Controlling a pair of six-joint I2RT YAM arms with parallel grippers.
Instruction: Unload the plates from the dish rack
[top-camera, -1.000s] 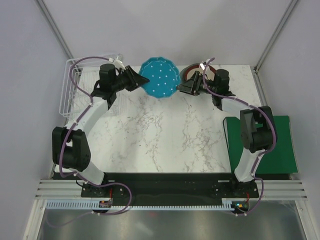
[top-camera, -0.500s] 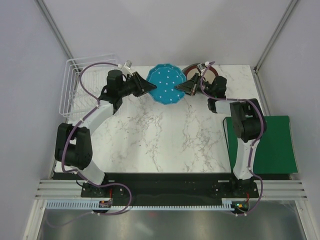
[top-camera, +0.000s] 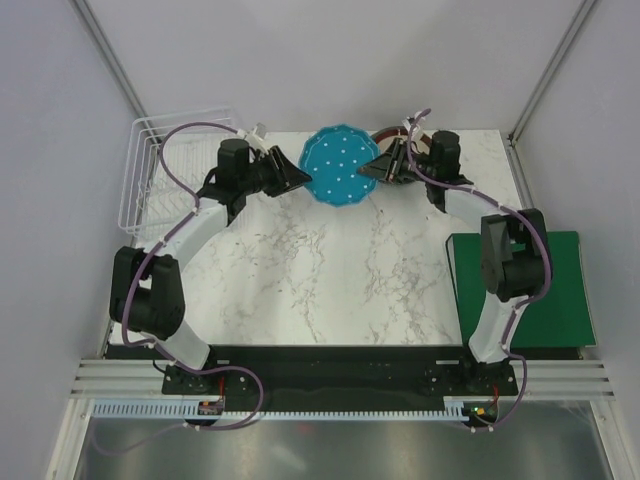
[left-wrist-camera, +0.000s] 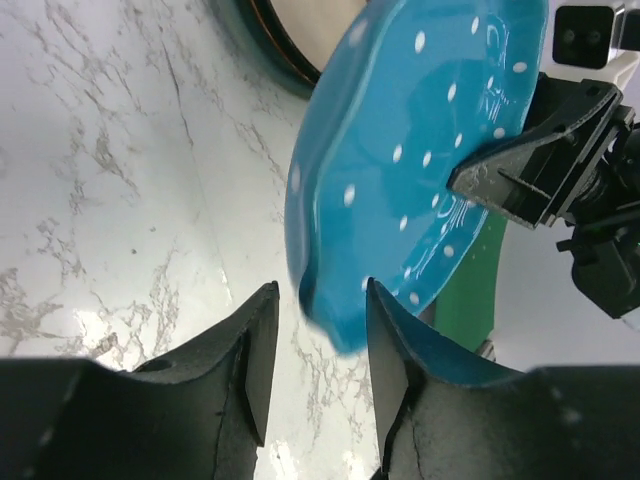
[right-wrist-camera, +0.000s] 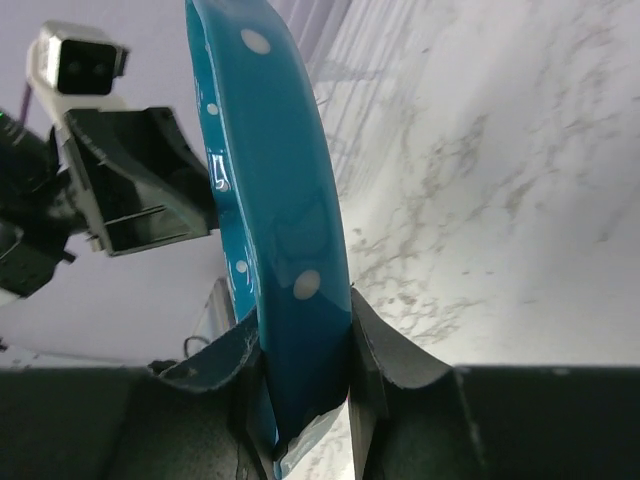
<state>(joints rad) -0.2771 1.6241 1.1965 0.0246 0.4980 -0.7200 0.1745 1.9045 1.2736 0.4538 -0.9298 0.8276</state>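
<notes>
Mid-air over the far centre of the marble table (top-camera: 330, 270), the turquoise speckled round plate (top-camera: 340, 166) is held roughly level. The left gripper (top-camera: 303, 178) is at its left rim, the right gripper (top-camera: 368, 170) at its right. The brown-rimmed plate (top-camera: 385, 137) lies behind the right gripper, the white wire dish rack (top-camera: 150, 170) sits far left, and the flat green mat (top-camera: 560, 290) lies near right.

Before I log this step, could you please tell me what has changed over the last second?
The left claw carried the turquoise plate rightward, and the right claw swung in and shut on its right edge. Whether the left one has let go is unclear. Rack, mat and brown plate stayed put.
</notes>
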